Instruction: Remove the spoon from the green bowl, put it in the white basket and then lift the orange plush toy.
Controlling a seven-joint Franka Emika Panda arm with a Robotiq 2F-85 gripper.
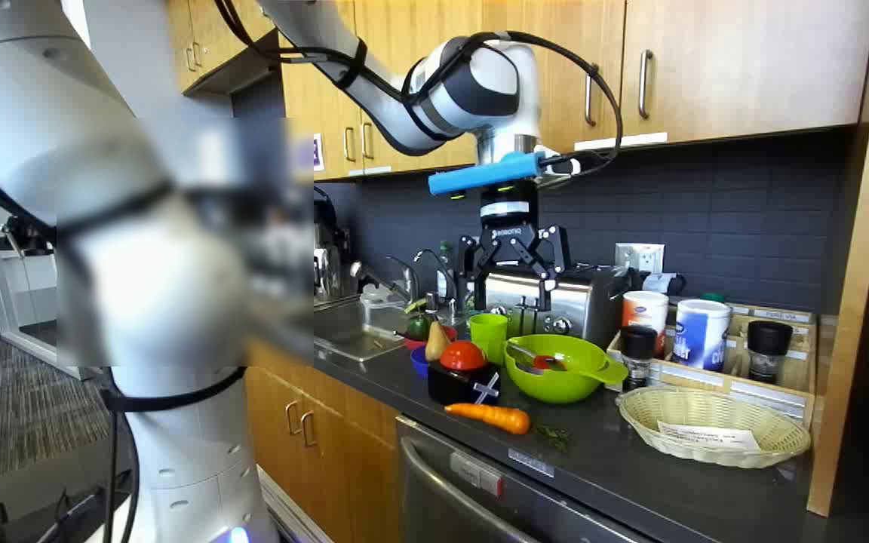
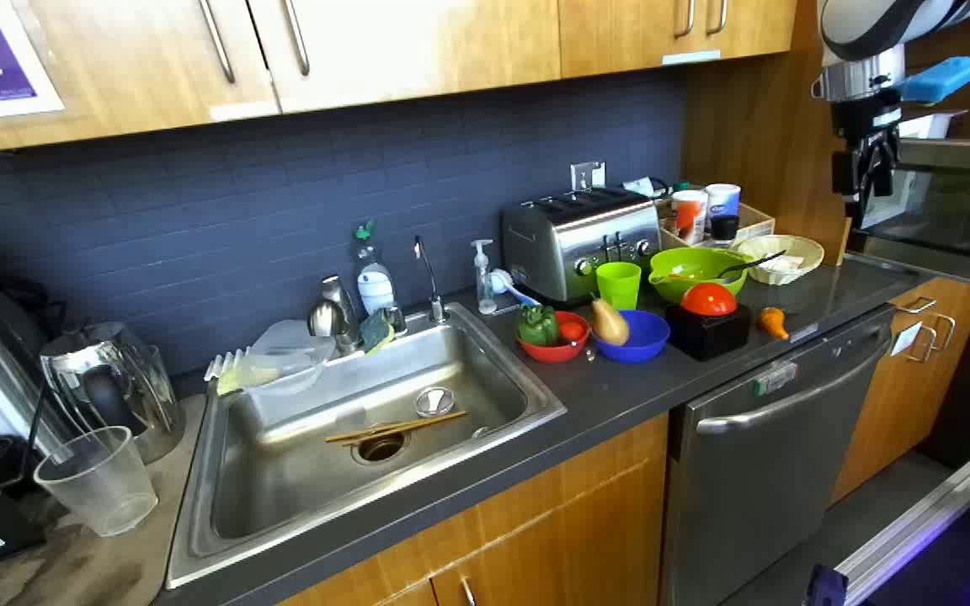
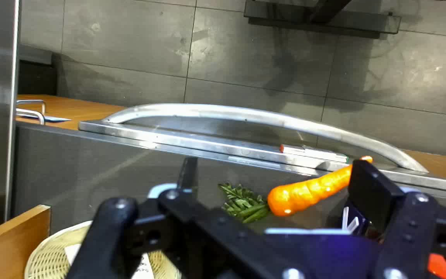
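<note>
The green bowl (image 1: pixel 561 377) stands on the dark counter and also shows in an exterior view (image 2: pixel 677 284). The dark spoon (image 2: pixel 753 263) leans in it, handle over the rim. In an exterior view a grey utensil part (image 1: pixel 523 351) and a red piece (image 1: pixel 546 363) show in the bowl. The white basket (image 1: pixel 763 411) holds a paper slip and shows in the wrist view (image 3: pixel 39 257). The orange toy (image 1: pixel 491 417) is carrot-shaped with green leaves and lies at the counter's front; it shows in the wrist view (image 3: pixel 308 193). My gripper (image 1: pixel 512 298) is open and empty, above the counter items.
A black box with a red dome (image 1: pixel 463 356) and a green cup (image 1: pixel 489 336) stand beside the bowl. The toaster (image 2: pixel 582 236) and jar organizer (image 1: pixel 706 377) are behind. Blue (image 2: pixel 636 341) and red (image 2: pixel 546 349) bowls sit nearer the sink (image 2: pixel 367 396). Upper cabinets (image 1: pixel 419 90) overhang.
</note>
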